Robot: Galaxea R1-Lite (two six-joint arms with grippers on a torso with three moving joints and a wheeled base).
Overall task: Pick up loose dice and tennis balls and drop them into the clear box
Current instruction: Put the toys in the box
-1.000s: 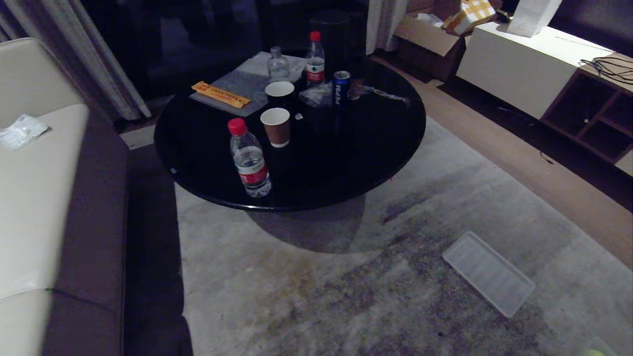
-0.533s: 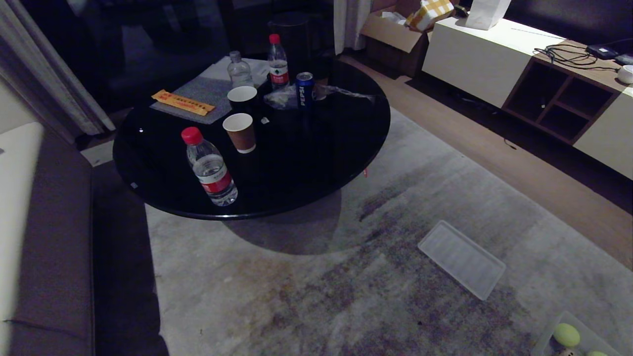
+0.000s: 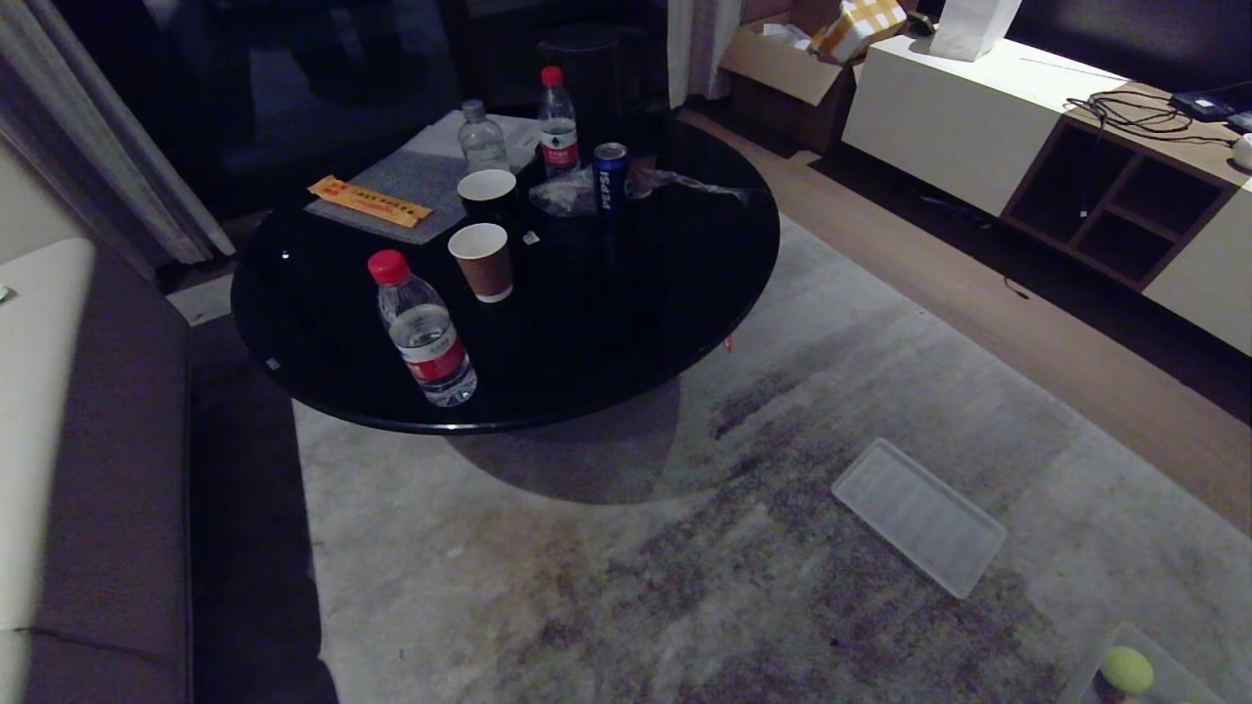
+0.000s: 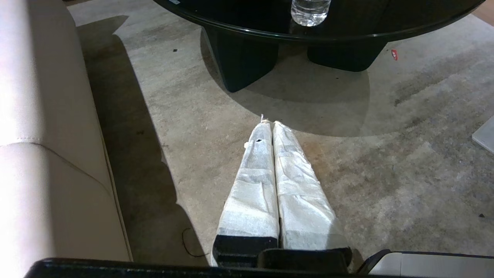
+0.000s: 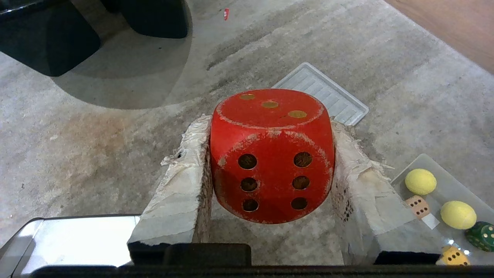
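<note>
My right gripper (image 5: 270, 127) is shut on the red die (image 5: 272, 166), held above the carpet with its six-pip face toward the wrist camera. Off to one side, the clear box (image 5: 449, 187) lies on the carpet. It holds two tennis balls (image 5: 420, 181) (image 5: 458, 214), a beige-pink die (image 5: 417, 205), a dark green die (image 5: 480, 235) and a yellow die (image 5: 453, 256). In the head view only a corner of the clear box (image 3: 1179, 675) shows at the bottom right, with one tennis ball (image 3: 1127, 670). My left gripper (image 4: 269, 122) is shut and empty over the carpet beside the sofa. Neither arm shows in the head view.
A flat ribbed lid (image 3: 917, 515) lies on the carpet between the box and the round black table (image 3: 665, 284), which carries bottles, paper cups and a can. A sofa (image 3: 98, 489) runs along the left. A white cabinet (image 3: 939, 108) stands at the back right.
The whole head view has swung, so the camera moved: the table and lid slid left and the box corner with a ball came into the bottom right.
</note>
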